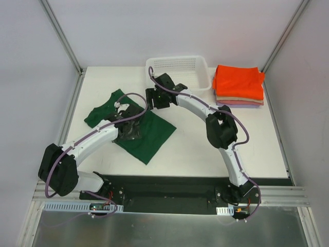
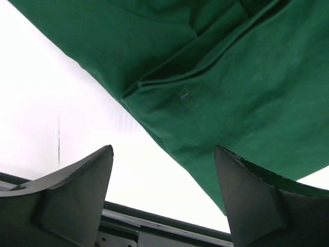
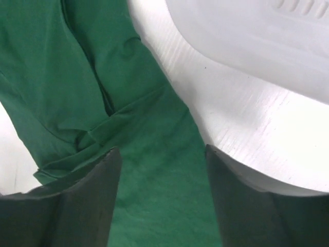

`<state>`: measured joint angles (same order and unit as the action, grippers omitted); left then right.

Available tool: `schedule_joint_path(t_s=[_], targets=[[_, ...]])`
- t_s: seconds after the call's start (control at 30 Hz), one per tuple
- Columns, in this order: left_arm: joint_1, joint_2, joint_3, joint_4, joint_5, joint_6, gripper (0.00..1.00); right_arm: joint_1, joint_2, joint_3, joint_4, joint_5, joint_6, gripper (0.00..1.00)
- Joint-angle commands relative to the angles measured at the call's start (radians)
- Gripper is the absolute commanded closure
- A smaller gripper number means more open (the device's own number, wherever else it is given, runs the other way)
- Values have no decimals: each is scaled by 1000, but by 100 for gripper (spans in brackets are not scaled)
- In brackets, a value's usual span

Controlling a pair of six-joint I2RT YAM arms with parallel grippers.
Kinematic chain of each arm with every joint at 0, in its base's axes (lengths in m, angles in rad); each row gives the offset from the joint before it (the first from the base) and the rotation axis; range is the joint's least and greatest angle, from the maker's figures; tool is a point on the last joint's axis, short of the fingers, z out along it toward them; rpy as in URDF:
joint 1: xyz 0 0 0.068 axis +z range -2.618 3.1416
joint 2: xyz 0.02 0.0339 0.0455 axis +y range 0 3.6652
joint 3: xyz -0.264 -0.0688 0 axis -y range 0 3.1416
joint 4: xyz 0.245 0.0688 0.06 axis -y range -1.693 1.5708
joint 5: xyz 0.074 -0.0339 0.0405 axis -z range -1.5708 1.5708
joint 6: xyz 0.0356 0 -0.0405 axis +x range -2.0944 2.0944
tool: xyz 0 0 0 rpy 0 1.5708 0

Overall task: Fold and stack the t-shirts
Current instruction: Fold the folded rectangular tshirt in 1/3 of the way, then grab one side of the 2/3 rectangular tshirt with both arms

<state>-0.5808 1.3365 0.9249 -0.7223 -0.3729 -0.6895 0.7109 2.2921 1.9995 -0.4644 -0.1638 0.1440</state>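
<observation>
dark green t-shirt is being seen part-folded at 9 o'clock from tabletop centre | left hand and right hand are being shown open, empty | risk: fold being pulled loose if cloth is snagged by either hand

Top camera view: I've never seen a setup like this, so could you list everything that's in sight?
green t-shirt: one, dark green, partly folded, left-centre of the table
orange t-shirt: one, bright orange, folded, top of the stack at the far right corner
tan t-shirt: one, tan, folded, just under the orange one
lilac t-shirt: one, lilac, bottom of the stack
mesh basket: one, white, far edge, centre
table: one, white
base plate: one, black, near edge
left arm, right arm: two, white and black
left gripper: open, over the green t-shirt
right gripper: open, over the green t-shirt
</observation>
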Motion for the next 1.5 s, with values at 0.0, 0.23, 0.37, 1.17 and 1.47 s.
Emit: schedule_joint_path(t_s=[0.0, 0.23, 0.37, 1.17, 1.47], targets=[[7, -48, 89, -65, -112, -34, 9, 1, -106, 9, 0, -22, -43, 22], [-77, -122, 16, 26, 81, 86, 1, -4, -376, -410, 72, 46, -12, 4], [-249, -97, -32, 168, 217, 168, 1, -42, -479, -628, 121, 1, 66, 4], [-373, 211, -107, 185, 263, 139, 72, -111, -369, -748, 287, -117, 226, 22], [-382, 231, -92, 184, 229, 145, 100, -116, -321, -734, 280, -22, 238, 88]])
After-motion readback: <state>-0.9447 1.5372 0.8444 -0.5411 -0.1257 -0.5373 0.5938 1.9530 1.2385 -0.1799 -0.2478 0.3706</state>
